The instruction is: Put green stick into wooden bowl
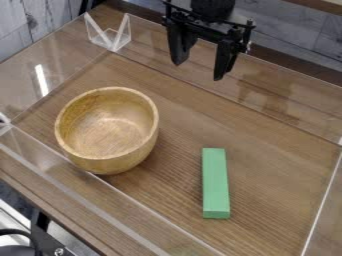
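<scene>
Near the table's right front, the flat bright-green rectangular stick (215, 183) lies well apart from the round light-tan wooden bowl (107, 128) at left. Its long axis runs near-to-far. At the far side, the black claw (203, 55) hangs empty, jaws spread; the stick lies nearward and slightly right of it.

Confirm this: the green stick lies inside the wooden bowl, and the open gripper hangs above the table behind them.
Not right. The camera view shows the green stick flat on the table, to the right of the wooden bowl, which holds nothing. The rest stands: the open gripper hangs above the table behind them.
</scene>
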